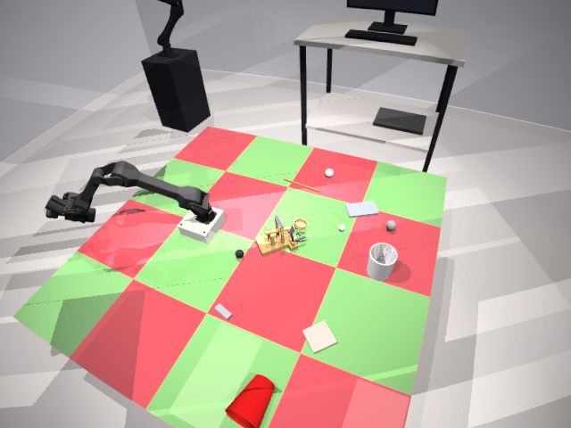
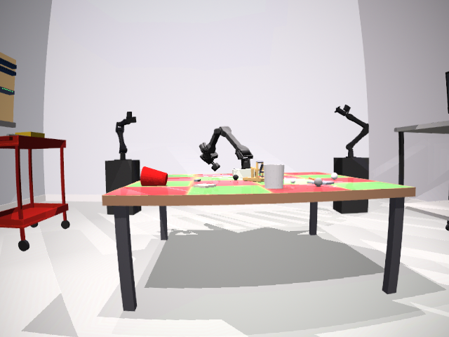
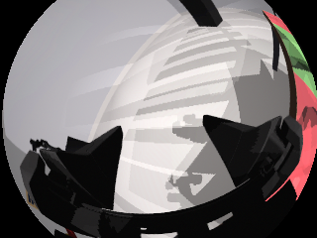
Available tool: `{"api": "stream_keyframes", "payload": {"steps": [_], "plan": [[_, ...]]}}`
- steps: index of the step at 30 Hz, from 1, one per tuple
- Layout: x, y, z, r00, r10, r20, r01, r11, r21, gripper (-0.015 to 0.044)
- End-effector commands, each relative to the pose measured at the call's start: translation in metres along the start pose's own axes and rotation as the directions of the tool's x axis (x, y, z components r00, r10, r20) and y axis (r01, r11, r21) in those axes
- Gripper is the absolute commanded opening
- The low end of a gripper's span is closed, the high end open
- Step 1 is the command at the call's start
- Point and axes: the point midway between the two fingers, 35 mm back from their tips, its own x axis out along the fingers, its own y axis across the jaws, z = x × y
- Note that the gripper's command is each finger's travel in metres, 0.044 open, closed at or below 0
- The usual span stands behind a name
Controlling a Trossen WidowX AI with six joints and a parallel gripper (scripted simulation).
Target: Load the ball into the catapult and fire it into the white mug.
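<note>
The wooden catapult [image 1: 268,247] [image 2: 259,177] stands mid-table; its round cup [image 1: 300,224] looks empty. The white mug [image 1: 380,269] [image 2: 273,176] stands upright beyond it, on the side away from the arm's base. Several loose balls lie on the table: a black ball [image 1: 239,253] [image 2: 236,177] beside the catapult, a small white ball [image 1: 342,227] [image 2: 292,181] between catapult and mug, a larger white ball [image 1: 328,172] [image 2: 334,175] near the orange stick and a grey ball [image 1: 391,226] [image 2: 318,182] near the mug. My gripper [image 3: 162,125] is open and empty, raised past the table edge, far from them all.
A red cup [image 1: 251,400] [image 2: 153,176] lies on its side. A beige square [image 1: 319,336], a small grey block [image 1: 223,311], a pale blue slab [image 1: 361,209] and a thin orange stick [image 1: 301,185] lie on the checkered table [image 2: 253,200]. The arm's white base [image 1: 198,229] stands left of the catapult.
</note>
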Motion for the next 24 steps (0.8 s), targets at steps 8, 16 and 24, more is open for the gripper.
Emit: {"api": "stream_keyframes", "payload": {"steps": [8, 16, 24], "plan": [[-0.030, 0.007, -0.022, 0.999, -0.009, -0.050, 0.004, 0.995, -0.097, 0.0440], [-0.106, 0.025, -0.097, 0.977, 0.033, -0.211, -0.060, 0.990, -0.126, 0.0440], [-0.210, 0.029, -0.175, 0.914, 0.060, -0.401, -0.136, 0.977, -0.166, 0.0440]]}}
